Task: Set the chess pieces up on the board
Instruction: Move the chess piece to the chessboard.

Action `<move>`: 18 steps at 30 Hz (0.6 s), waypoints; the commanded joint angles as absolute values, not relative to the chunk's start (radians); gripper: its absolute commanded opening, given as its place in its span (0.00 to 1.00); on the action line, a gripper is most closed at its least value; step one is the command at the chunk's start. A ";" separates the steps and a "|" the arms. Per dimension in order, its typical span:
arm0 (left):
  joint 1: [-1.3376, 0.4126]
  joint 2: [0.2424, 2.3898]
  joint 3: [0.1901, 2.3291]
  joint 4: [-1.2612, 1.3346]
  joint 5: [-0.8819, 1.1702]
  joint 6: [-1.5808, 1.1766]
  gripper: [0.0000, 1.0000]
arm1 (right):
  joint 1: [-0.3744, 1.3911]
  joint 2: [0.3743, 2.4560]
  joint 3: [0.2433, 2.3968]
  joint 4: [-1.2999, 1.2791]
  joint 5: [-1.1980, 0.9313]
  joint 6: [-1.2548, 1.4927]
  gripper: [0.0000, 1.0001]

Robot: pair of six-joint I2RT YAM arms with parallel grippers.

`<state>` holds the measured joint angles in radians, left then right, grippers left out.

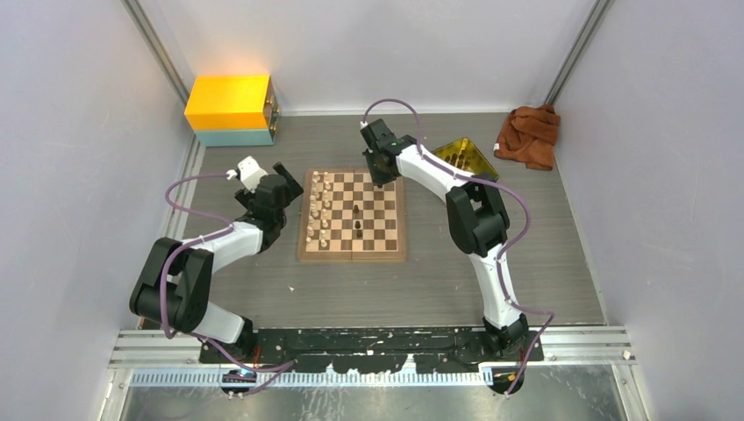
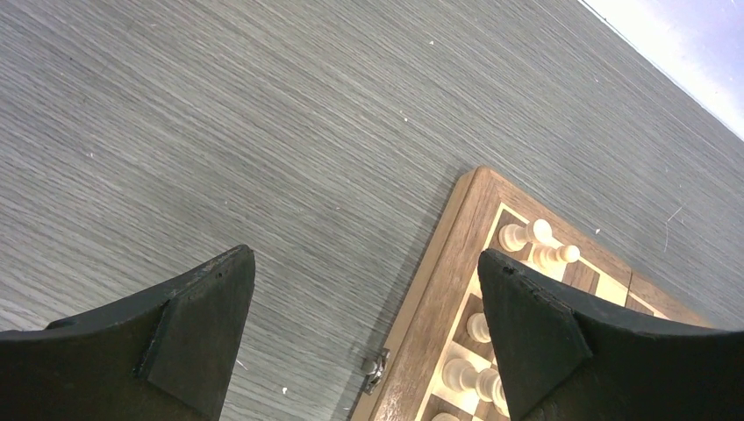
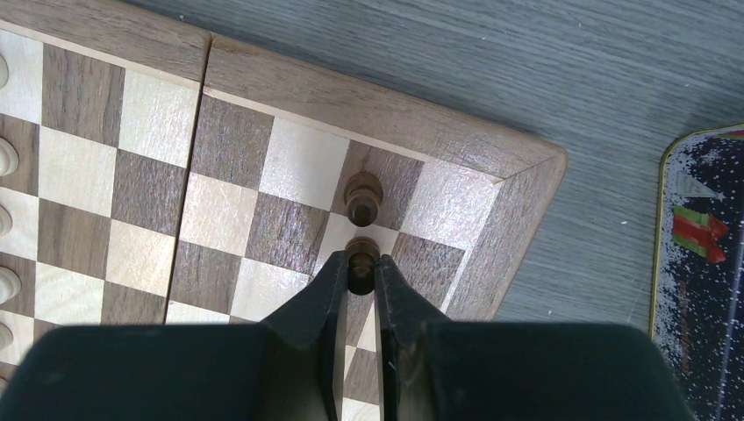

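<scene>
top: high, rear, facing down | left wrist: near board (image 2: 443, 281) edge | right wrist: near its corner | shared: board

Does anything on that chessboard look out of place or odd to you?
Yes. Two dark pieces sit alone in the middle of the board, while the cream pieces line its left side in neat rows. Nothing looks spilled or broken.

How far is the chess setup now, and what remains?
Done: the cream pieces stand in two rows along the board's left side. In hand: the right claw grips a dark piece beside a second dark piece near the far right corner. Remaining: most dark pieces; two dark strays stand mid-board.
</scene>
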<state>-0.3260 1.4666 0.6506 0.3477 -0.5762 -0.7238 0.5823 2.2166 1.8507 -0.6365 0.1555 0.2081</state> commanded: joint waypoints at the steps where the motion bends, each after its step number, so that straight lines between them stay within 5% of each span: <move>1: -0.335 1.454 0.684 0.393 -0.621 -0.706 0.98 | 0.583 2.138 1.847 -0.632 0.143 0.220 0.11; 18: -0.351 1.459 0.689 0.391 -0.634 -0.706 0.98 | 0.595 2.141 1.855 -0.630 0.138 0.216 0.11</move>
